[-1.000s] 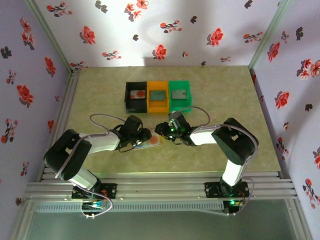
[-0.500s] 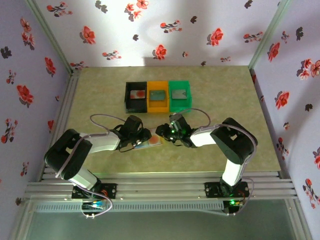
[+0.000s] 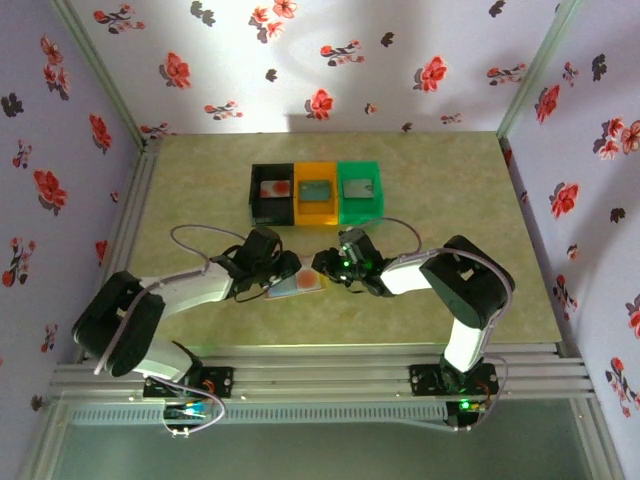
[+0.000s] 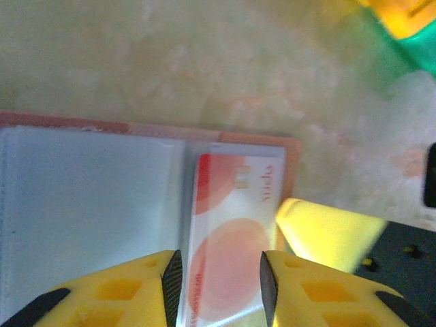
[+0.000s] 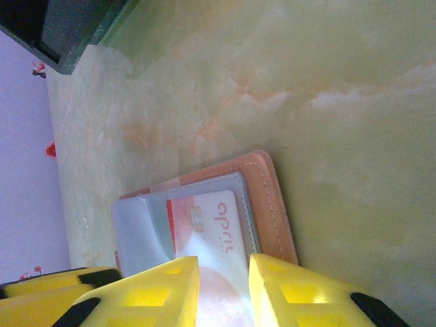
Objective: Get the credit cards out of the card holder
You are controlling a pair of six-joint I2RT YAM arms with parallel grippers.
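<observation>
Fingers apart, your left tool point(image 4: 219, 266) and right tool point(image 5: 223, 269) straddle a white-and-red credit card point(image 4: 235, 204) not yet out of the open pinkish-tan bifold card holder point(image 5: 276, 204) beneath (others apparently sit in the coloured bins point(image 3: 316, 215) ahead).

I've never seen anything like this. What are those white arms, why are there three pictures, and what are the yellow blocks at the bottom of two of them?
These are two robot arms bolted to a table. The wide picture comes from a camera above and behind them. The other two come from a camera on each wrist, and the yellow blocks are that arm's own fingers. The left gripper and right gripper meet over an open card holder, which has a red-and-white card tucked in one panel. Both grippers' fingers stand apart, and neither looks clamped on anything. Farther back sit a black bin, an orange bin and a green bin.
</observation>
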